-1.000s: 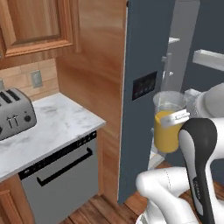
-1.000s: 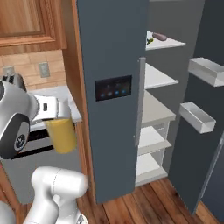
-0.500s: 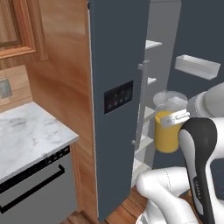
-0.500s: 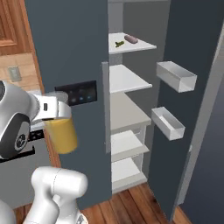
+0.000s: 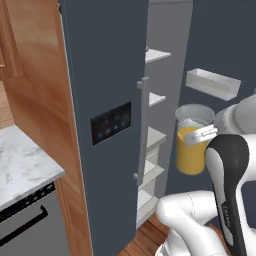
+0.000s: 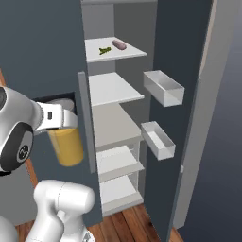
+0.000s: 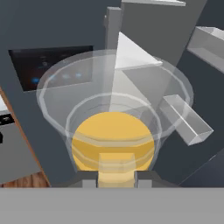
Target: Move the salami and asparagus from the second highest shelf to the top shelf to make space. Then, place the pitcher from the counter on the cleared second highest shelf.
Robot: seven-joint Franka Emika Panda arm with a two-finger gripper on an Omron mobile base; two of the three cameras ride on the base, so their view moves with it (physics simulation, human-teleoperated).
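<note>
The pitcher (image 5: 192, 152) is mustard-yellow with a clear rim, and my gripper (image 5: 199, 135) is shut on its upper edge, holding it in the air in front of the open fridge. It hangs to the left of the shelves in the right base view, pitcher (image 6: 69, 145) under gripper (image 6: 60, 118). From above, the pitcher (image 7: 113, 135) sits between my fingertips (image 7: 89, 182). The salami (image 6: 118, 45) and asparagus (image 6: 104, 50) lie on the top shelf (image 6: 130, 52). The second highest shelf (image 6: 116, 90) is bare. The counter (image 5: 22, 172) is at lower left.
The fridge's closed left door (image 5: 105, 125) with its dark panel and handle stands between the pitcher and the shelves. Two clear door bins (image 6: 163, 88) (image 6: 158, 140) jut from the open right door. A grey appliance front (image 5: 30, 225) sits under the counter.
The whole picture has shifted: the base has moved right from the counter toward the fridge, which is now closer. The pitcher stays held in the gripper throughout.
</note>
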